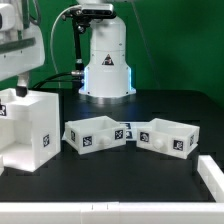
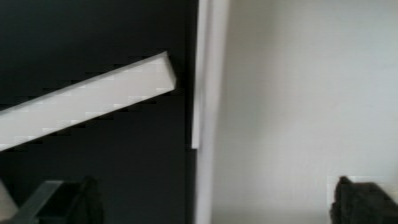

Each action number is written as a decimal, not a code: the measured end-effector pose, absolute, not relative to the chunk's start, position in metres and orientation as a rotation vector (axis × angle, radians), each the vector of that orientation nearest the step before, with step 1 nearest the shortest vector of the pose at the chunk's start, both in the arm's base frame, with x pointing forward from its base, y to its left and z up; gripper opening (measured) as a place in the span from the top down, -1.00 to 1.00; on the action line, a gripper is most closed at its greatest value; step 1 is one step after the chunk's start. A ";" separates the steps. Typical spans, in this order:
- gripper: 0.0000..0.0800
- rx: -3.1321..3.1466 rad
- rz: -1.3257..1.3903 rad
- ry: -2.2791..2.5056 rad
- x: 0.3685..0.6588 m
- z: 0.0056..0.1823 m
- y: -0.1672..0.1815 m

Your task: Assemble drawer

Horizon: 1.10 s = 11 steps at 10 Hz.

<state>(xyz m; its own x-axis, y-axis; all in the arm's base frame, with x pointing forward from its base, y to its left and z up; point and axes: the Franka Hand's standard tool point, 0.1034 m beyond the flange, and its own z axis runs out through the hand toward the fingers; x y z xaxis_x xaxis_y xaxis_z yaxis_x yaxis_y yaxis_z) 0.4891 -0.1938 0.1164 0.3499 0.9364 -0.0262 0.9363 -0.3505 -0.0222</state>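
Observation:
The large white cube-like shell (image 1: 30,130) stands on the black table at the exterior view's left, with square tags on its side. In the wrist view its white surface (image 2: 302,100) fills one side, and one wall edge (image 2: 199,80) runs straight through the picture. My gripper (image 1: 19,90) hangs just above the shell's top edge. It is open and empty (image 2: 214,205), with dark fingertips (image 2: 63,202) far apart on either side of the shell's edge. Two small shallow trays lie mid-table, one (image 1: 97,134) next to the other (image 1: 166,136).
The robot base (image 1: 106,60) stands at the back centre. A white rail (image 1: 120,212) runs along the table's front and turns up at the exterior view's right (image 1: 210,172). A white strip (image 2: 89,100) lies slanted on the black table beside the shell.

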 end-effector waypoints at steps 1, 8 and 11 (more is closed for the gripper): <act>-0.62 -2.575 0.062 -1.783 0.487 0.107 -0.194; 0.63 -2.567 0.077 -1.772 0.485 0.099 -0.191; 0.91 -2.567 0.077 -1.772 0.485 0.099 -0.191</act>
<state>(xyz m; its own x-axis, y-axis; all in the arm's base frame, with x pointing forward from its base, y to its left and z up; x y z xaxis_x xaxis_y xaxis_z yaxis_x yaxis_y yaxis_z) 0.4846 -0.1906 0.0988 0.3538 0.9349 -0.0283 0.9338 -0.3548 -0.0461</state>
